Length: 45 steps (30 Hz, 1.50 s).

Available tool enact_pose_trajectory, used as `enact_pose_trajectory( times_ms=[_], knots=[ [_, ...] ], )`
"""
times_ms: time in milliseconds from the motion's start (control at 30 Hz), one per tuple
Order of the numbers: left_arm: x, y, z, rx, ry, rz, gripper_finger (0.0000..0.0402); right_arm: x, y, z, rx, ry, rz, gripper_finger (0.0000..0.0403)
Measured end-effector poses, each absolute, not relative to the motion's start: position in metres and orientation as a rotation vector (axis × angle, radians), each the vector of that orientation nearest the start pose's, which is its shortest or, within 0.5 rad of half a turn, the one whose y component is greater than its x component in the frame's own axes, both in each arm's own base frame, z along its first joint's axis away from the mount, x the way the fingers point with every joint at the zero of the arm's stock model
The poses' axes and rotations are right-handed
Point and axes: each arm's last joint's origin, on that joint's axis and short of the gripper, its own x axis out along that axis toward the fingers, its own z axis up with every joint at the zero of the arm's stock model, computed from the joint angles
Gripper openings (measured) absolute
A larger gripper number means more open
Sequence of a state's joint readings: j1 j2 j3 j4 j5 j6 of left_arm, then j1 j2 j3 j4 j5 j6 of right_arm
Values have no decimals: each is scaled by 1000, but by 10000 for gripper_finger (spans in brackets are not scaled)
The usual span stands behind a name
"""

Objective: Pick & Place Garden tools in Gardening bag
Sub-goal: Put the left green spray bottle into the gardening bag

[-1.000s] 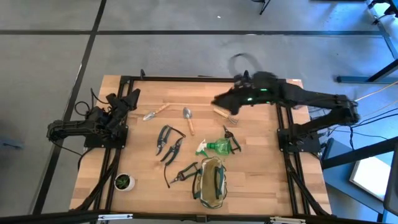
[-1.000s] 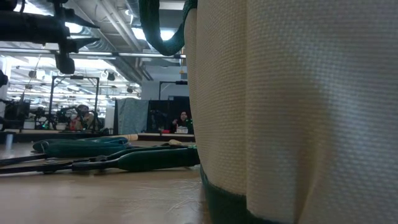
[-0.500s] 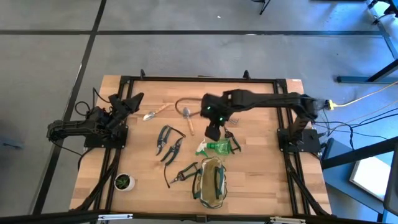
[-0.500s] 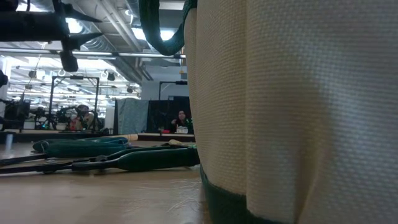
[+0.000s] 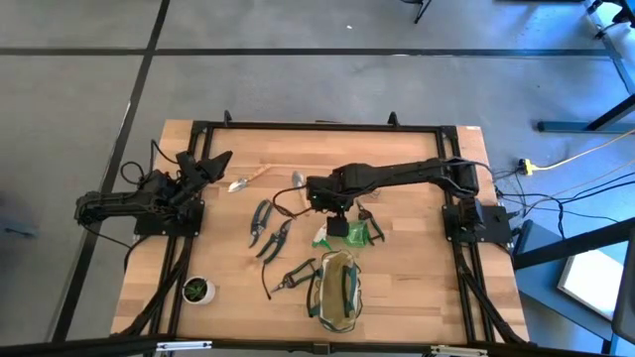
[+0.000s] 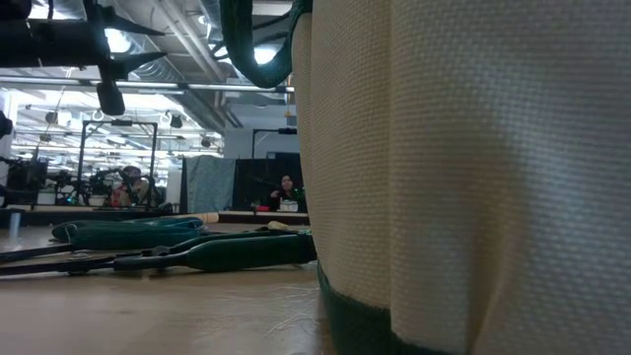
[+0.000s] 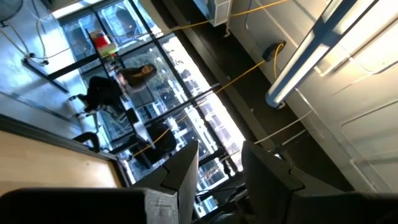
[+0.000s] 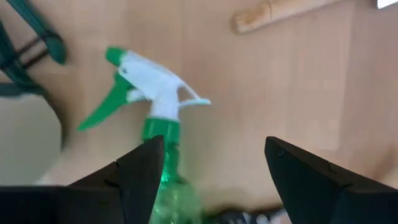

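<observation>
Spray bottle: one, green with a white head and green trigger point(image 8: 155, 93), lying on its side near the middle of the table point(image 5: 417, 288), just beyond the bag's open mouth; in the high view only its white head point(image 5: 321, 236) and part of the green body show past the right arm.
Gardening bag: one olive and khaki tote point(image 5: 337, 288), standing at the near edge of the table, mouth up; nothing can be made out inside it. In the low view its pale fabric wall point(image 6: 463, 168) fills most of the picture.
Pruning shears: four dark-handled pairs counted on the wood. Two lie side by side left of the bottle point(image 5: 261, 220) point(image 5: 279, 237), one lies beside the bag's left side point(image 5: 291, 278), one lies just right of the bottle point(image 5: 369, 222).
Trowels: two with wooden handles, one at the far left point(image 5: 245, 180), one just behind the right arm's wrist point(image 5: 300, 182).
Fork: cannot be told from the high view.
Right gripper: point(image 8: 214, 162) hangs directly over the spray bottle, fingers spread wide, one of them over the bottle's neck; empty, and whether it touches the bottle cannot be told.
Left gripper: point(image 5: 220, 160) waits at the table's left edge, raised and pointing upward; fingers point(image 7: 183, 171) part-way apart, holding nothing.
Potted plant: one, small, at the near left corner point(image 5: 197, 290).
</observation>
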<state>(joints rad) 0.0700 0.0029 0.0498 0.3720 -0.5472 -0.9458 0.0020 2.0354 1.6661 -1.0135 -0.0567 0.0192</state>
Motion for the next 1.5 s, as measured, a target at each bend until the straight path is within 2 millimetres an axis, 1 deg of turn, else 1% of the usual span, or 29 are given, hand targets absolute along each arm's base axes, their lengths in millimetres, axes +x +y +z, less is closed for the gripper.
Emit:
enact_pose_trajectory(
  times_ms=[133, 300, 367, 500, 600, 667, 900, 1033, 1133, 1333, 1500],
  knots=[
    [82, 21, 212, -999, -652, 367, 118, 407, 9, 212, 94, 1382, 65, 282],
    [83, 20, 211, -994, -630, 342, 118, 409, 22, 204, 111, 1402, 118, 282],
    [83, 20, 211, -993, -624, 343, 118, 411, 28, 197, 109, 1411, 125, 282],
    [83, 20, 211, -997, -625, 343, 118, 416, 35, 177, 126, 1453, 129, 282],
    [83, 20, 211, -1030, -638, 344, 118, 417, 38, 162, 130, 1508, 123, 282],
    [83, 21, 211, -1054, -653, 355, 118, 416, 38, 156, 115, 1531, 106, 282],
    [82, 21, 210, -1058, -664, 375, 118, 421, 36, 154, 107, 1491, 35, 278],
    [82, 21, 210, -1059, -665, 375, 118, 422, 36, 153, 127, 1485, 10, 257],
    [82, 21, 210, -1059, -665, 374, 118, 422, 36, 148, 127, 1502, 9, 228],
    [82, 21, 210, -1071, -668, 371, 118, 422, 35, 149, 127, 1500, 8, 170],
    [82, 21, 210, -1073, -669, 370, 118, 422, 35, 149, 138, 1502, -2, 134]
  ],
)
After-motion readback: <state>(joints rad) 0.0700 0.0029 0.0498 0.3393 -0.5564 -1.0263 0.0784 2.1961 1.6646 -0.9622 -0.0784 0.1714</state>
